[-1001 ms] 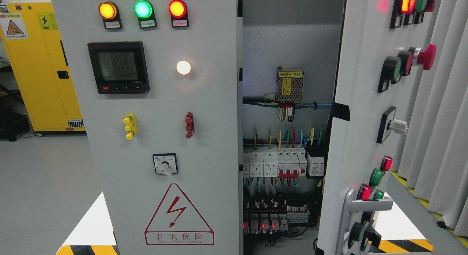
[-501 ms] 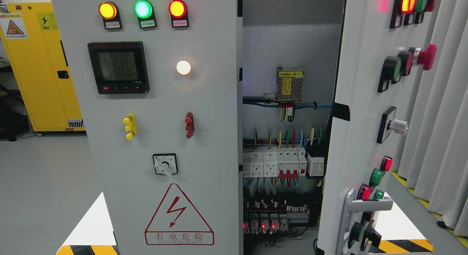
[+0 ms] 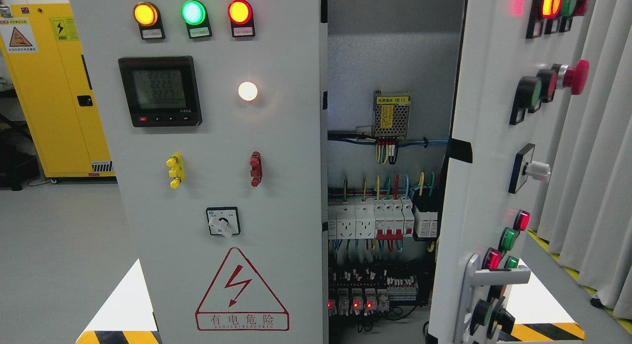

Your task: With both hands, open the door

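While no hand shows, right door (image 3: pixel 486 151) ajar, breakers (image 3: pixel 377 218) exposed beside left door (image 3: pixel 217 186).

Meter digits (image 3: pixel 154 89) blurred — right door (image 3: pixel 486 136) cut off above, below

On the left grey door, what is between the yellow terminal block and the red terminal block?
Nothing: in the head view, only bare grey door panel lies between the yellow terminal block and the red terminal block.

Yellow cabinet (image 3: pixel 54 87) at far left (warning labels on it), grey curtain (image 3: pixel 600 161) at right, grey floor (image 3: pixel 59 245)
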Action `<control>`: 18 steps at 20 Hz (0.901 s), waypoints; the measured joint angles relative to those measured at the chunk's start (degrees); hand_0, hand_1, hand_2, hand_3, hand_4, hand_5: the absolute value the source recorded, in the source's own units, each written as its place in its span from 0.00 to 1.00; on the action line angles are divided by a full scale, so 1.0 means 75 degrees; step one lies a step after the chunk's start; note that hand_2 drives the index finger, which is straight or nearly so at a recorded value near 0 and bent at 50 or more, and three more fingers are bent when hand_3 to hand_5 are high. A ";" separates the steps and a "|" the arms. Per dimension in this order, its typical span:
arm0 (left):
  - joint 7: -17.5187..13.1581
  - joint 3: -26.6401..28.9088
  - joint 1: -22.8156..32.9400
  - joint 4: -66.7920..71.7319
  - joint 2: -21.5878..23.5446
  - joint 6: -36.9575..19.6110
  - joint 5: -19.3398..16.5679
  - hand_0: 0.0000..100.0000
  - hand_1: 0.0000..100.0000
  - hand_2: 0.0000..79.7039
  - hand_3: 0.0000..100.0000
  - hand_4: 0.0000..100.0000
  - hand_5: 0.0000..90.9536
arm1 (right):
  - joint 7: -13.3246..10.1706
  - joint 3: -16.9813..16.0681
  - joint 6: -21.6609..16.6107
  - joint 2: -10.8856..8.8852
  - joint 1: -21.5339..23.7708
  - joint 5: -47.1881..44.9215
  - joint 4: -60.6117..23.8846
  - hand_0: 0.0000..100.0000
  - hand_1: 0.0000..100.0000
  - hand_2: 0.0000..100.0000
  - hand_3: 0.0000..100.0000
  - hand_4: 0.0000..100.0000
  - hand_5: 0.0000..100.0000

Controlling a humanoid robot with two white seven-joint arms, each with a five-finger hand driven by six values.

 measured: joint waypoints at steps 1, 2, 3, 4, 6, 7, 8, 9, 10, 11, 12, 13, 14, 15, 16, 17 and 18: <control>-0.0242 0.0043 0.0126 -0.0291 0.0022 -0.0115 0.0003 0.00 0.00 0.00 0.00 0.00 0.00 | 0.0000 0.0000 0.0000 0.0000 0.0000 0.0000 0.0000 0.24 0.00 0.00 0.00 0.00 0.00; -0.0589 0.0084 0.0258 -0.0615 0.0040 -0.0280 0.0005 0.00 0.00 0.00 0.00 0.00 0.00 | 0.0000 0.0000 0.0000 0.0000 0.0000 0.0000 0.0000 0.24 0.00 0.00 0.00 0.00 0.00; -0.0954 0.0120 0.0397 -0.0944 0.0057 -0.0404 0.0006 0.00 0.00 0.00 0.00 0.00 0.00 | 0.0000 0.0000 0.0000 0.0000 0.0000 0.0000 0.0000 0.24 0.00 0.00 0.00 0.00 0.00; -0.1346 0.0159 0.0547 -0.1335 0.0072 -0.0508 0.0011 0.00 0.00 0.00 0.00 0.00 0.00 | 0.0000 0.0000 0.0000 -0.0001 0.0000 0.0000 0.0000 0.24 0.00 0.00 0.00 0.00 0.00; -0.2263 0.0254 0.0854 -0.2089 0.0111 -0.0612 0.0041 0.00 0.00 0.00 0.00 0.00 0.00 | 0.0000 0.0000 0.0000 -0.0001 0.0000 0.0000 0.0000 0.24 0.00 0.00 0.00 0.00 0.00; -0.2624 0.0286 0.1012 -0.2474 0.0138 -0.0630 0.0071 0.00 0.00 0.00 0.00 0.00 0.00 | 0.0000 0.0000 0.0000 -0.0001 0.0000 0.0000 0.0000 0.24 0.00 0.00 0.00 0.00 0.00; -0.2911 0.0306 0.1172 -0.2885 0.0177 -0.0646 0.0116 0.00 0.00 0.00 0.00 0.00 0.00 | 0.0000 0.0000 0.0000 -0.0001 0.0000 0.0000 0.0000 0.24 0.00 0.00 0.00 0.00 0.00; -0.3077 0.0326 0.1338 -0.3285 0.0235 -0.0656 0.0169 0.00 0.00 0.00 0.00 0.00 0.00 | 0.0000 0.0000 0.0000 -0.0001 0.0000 0.0000 0.0000 0.24 0.00 0.00 0.00 0.00 0.00; -0.3232 0.0341 0.1500 -0.3678 0.0305 -0.0660 0.0234 0.00 0.00 0.00 0.00 0.00 0.00 | 0.0000 0.0000 0.0000 -0.0001 0.0000 0.0000 0.0000 0.24 0.00 0.00 0.00 0.00 0.00; -0.3317 0.0355 0.1640 -0.4040 0.0387 -0.0666 0.0310 0.00 0.00 0.00 0.00 0.00 0.00 | 0.0000 0.0000 0.0000 -0.0001 0.0000 0.0000 0.0000 0.24 0.00 0.00 0.00 0.00 0.00; -0.3390 0.0370 0.1795 -0.4453 0.0496 -0.0674 0.0404 0.00 0.00 0.00 0.00 0.00 0.00 | 0.0000 0.0000 0.0000 0.0000 0.0000 0.0000 0.0000 0.24 0.00 0.00 0.00 0.00 0.00; -0.3427 0.0383 0.1947 -0.4831 0.0618 -0.0677 0.0554 0.00 0.00 0.00 0.00 0.00 0.00 | 0.0000 0.0000 0.0000 0.0001 0.0000 0.0000 0.0000 0.24 0.00 0.00 0.00 0.00 0.00; -0.3468 0.0396 0.2105 -0.5250 0.0780 -0.0677 0.0738 0.00 0.00 0.00 0.00 0.00 0.00 | 0.0000 0.0000 0.0000 0.0003 0.0000 0.0000 0.0000 0.24 0.00 0.00 0.00 0.00 0.00; -0.3488 0.0404 0.2237 -0.5625 0.0943 -0.0681 0.0960 0.00 0.00 0.00 0.00 0.00 0.00 | 0.0000 0.0000 0.0000 0.0004 0.0000 0.0000 0.0000 0.24 0.00 0.00 0.00 0.00 0.00; -0.3501 0.0416 0.2386 -0.6032 0.1141 -0.0681 0.1175 0.00 0.00 0.00 0.00 0.00 0.00 | 0.0000 0.0000 0.0000 0.0005 0.0000 0.0000 0.0001 0.24 0.00 0.00 0.00 0.00 0.00; -0.3509 0.0425 0.2497 -0.6415 0.1343 -0.0682 0.1363 0.00 0.00 0.00 0.00 0.00 0.00 | 0.0000 0.0000 0.0000 0.0006 0.0000 0.0000 0.0001 0.24 0.00 0.00 0.00 0.00 0.00; -0.3515 0.0434 0.2601 -0.6795 0.1574 -0.0683 0.1545 0.00 0.00 0.00 0.00 0.00 0.00 | 0.0000 0.0000 0.0000 0.0007 0.0000 0.0000 0.0002 0.24 0.00 0.00 0.00 0.00 0.00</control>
